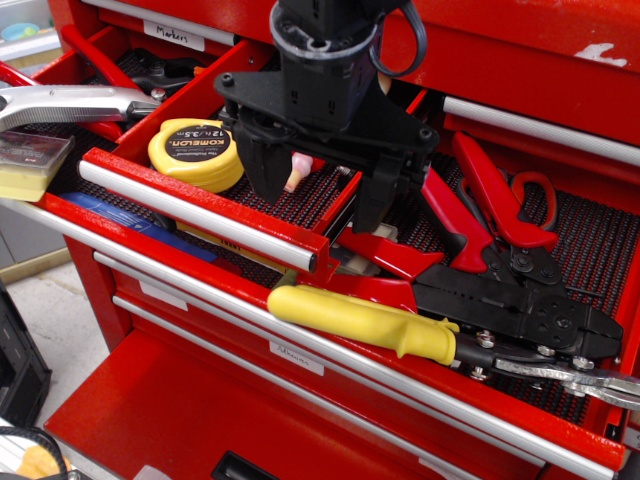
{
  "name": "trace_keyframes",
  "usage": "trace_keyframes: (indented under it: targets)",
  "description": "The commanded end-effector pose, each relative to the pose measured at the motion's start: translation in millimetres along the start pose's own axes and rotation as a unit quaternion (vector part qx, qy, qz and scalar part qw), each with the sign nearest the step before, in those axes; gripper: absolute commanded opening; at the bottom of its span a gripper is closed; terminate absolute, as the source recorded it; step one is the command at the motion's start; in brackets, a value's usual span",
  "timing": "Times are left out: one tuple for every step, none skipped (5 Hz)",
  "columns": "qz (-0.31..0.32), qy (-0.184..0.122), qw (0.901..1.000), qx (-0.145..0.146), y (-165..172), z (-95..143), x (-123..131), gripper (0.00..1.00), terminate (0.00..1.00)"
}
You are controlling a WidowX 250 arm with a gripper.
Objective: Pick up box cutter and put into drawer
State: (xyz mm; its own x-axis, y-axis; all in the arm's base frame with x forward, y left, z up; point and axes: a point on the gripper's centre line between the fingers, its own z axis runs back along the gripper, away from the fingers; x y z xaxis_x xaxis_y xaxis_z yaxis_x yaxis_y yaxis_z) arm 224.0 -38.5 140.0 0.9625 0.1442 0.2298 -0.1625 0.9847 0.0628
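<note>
Claw [318, 190] hanging with jaws apart above drawer [210, 215], gripping nothing. Yellow tape measure [196, 153] lying inside; yellow-handled tool [362, 320] resting in front.

— Furniture? 
— Red metal tool chest [200, 400], glossy, fills most of view; silver bar handles across fronts, white label strips on a few. Upper front marked w/ white label [180, 34], handwriting approx "Markers", not fully legible.
— Floor? 
— Pale grey concrete-looking floor [45, 300] at lower left, w/ beige baseboard strip [30, 263] along grey wall panel. Black crate-like object [15, 370] at left edge, partly cut off.
— Light? 
— Bright, even, indoor; soft highlights on red paint & chrome. Blurred shelving or bins top left, too vague to ID.
</note>
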Motion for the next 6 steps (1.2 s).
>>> trace_keyframes:
  targets:
    - [0.0,0.0,1.0,0.0,0.0,0.0,0.0,1.0,0.0]
    - [-0.039,-0.003,0.9985,0.038,24.5,-7.7,-2.9,1.0,0.0]
    - [-0.108,0.018,0.9926,0.053,74.1,4.5,12.9,1.0,0.0]
    - [-0.196,0.028,0.9763,0.087,117.7,12.0,36.8,1.0,0.0]
    - [-0.254,0.024,0.9634,0.083,160.8,-5.2,59.5,1.0,0.0]
    - [-0.314,0.015,0.9443,0.098,202.9,-23.6,86.1,1.0,0.0]
